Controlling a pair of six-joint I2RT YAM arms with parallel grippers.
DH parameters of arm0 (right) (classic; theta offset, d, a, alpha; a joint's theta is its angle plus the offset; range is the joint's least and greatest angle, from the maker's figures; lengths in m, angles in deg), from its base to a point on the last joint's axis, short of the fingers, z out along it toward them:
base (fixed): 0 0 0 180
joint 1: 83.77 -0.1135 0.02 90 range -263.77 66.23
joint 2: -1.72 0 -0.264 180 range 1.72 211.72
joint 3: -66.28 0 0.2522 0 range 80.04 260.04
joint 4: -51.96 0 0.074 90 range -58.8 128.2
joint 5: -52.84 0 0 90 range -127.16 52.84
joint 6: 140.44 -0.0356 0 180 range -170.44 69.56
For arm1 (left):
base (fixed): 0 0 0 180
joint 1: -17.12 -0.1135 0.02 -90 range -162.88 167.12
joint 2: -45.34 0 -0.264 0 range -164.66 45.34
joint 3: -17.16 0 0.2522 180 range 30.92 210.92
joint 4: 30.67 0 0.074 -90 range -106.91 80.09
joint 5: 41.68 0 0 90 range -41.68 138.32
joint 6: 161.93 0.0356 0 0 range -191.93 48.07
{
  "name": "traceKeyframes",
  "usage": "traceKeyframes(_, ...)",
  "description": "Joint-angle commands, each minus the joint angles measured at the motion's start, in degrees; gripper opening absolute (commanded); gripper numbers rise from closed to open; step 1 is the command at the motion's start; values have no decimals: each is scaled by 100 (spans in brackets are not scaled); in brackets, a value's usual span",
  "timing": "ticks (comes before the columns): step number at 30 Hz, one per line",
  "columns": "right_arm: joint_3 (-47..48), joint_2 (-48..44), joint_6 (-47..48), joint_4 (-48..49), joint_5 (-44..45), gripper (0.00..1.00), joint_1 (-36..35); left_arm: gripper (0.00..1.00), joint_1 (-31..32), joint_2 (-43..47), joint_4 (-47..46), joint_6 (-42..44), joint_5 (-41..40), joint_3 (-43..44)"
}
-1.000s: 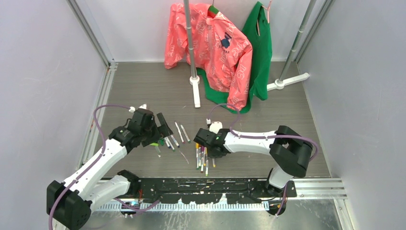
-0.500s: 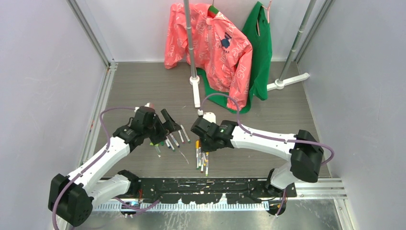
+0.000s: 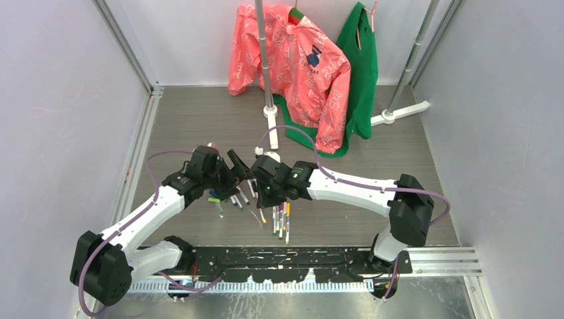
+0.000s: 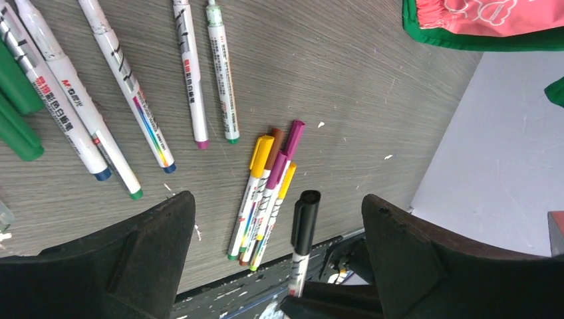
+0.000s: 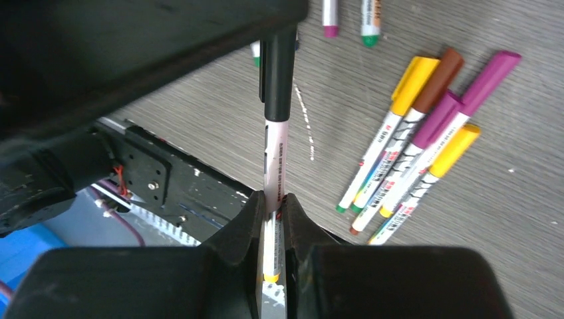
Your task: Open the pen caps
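My right gripper (image 5: 271, 199) is shut on the white barrel of a pen (image 5: 274, 166) and holds it upright in the air. Its black pen cap (image 4: 304, 222) stands between the wide-open fingers of my left gripper (image 4: 276, 198), touching neither finger. In the top view the two grippers meet at the table's middle, left (image 3: 236, 169) and right (image 3: 263, 185). A bundle of capped pens (image 4: 266, 189) with yellow, purple and brown caps lies below. Several uncapped pens (image 4: 126, 100) lie beside it. Two loose green caps (image 4: 14, 109) lie at the left edge.
A pink jacket (image 3: 292, 66) and a green garment (image 3: 362, 73) hang on a rack at the back, and its white foot (image 3: 271, 126) stands just behind the grippers. The black rail (image 3: 286, 259) runs along the near edge.
My right arm has swung left, carrying the black-capped pen from the bundle into the left gripper's open jaws. The left gripper has shifted a little right and stayed open.
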Motion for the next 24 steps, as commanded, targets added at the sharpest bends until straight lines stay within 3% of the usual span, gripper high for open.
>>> traceKeyframes(1,497,142,83,363,-180,1,-74,94,19,-24,-491,-198,245,-73)
traceKeyframes(8,1028,413,110,334,-469,1,-118,86,17,-11,-508,-350,264,-73)
traceKeyframes(12,1071,461,92,384,-486,1,-134,72,23,14,-506,-380,238,-126)
traceKeyframes(16,960,457,45,511,-494,1,-169,51,22,93,-615,-451,195,-308)
traceKeyframes(24,861,418,-60,560,-520,1,-232,34,17,290,-246,-325,29,-170)
